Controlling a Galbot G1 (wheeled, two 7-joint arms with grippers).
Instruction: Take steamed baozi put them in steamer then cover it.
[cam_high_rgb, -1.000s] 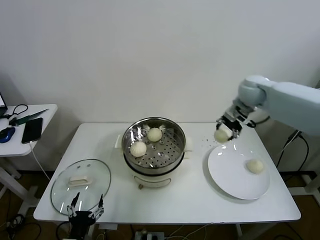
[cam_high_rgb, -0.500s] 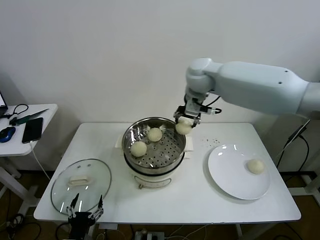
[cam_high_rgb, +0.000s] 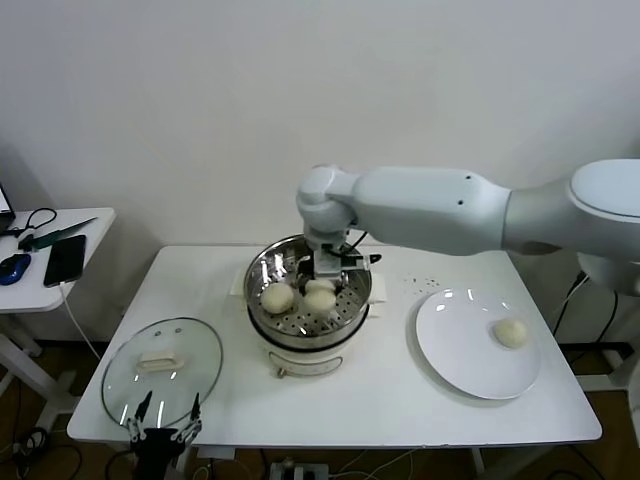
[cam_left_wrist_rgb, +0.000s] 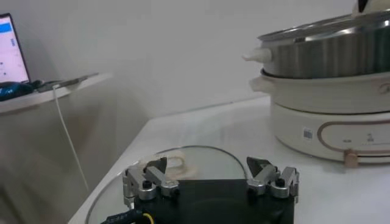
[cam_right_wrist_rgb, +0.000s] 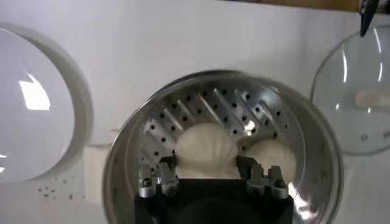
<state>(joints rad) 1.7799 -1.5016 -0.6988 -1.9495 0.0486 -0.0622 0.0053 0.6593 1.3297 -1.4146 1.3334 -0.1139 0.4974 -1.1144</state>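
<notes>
- The right gripper (cam_high_rgb: 322, 272) is reaching down into the steamer (cam_high_rgb: 355, 268) at the middle of the white table (cam_high_rgb: 420, 400), its fingers (cam_right_wrist_rgb: 163, 175) clamped on either side of a steamed baozi (cam_right_wrist_rgb: 206, 149).
- That gripped baozi is sitting low over the perforated floor; whether it is touching the floor is hard to tell.
- Two more baozi are lying in the basket: one on the left side (cam_high_rgb: 277, 296) and one just right of it, toward the far side (cam_high_rgb: 319, 299).
- A fourth baozi (cam_high_rgb: 511, 332) is resting on the flat white plate (cam_high_rgb: 455, 350) to the right of the steamer.
- The glass cover (cam_high_rgb: 190, 345) is lying flat at the near left of the table, well apart from the steamer.
- The left gripper (cam_high_rgb: 160, 419) is hanging at the near left table edge, just beside the cover, jaws spread wide and holding nothing.
</notes>
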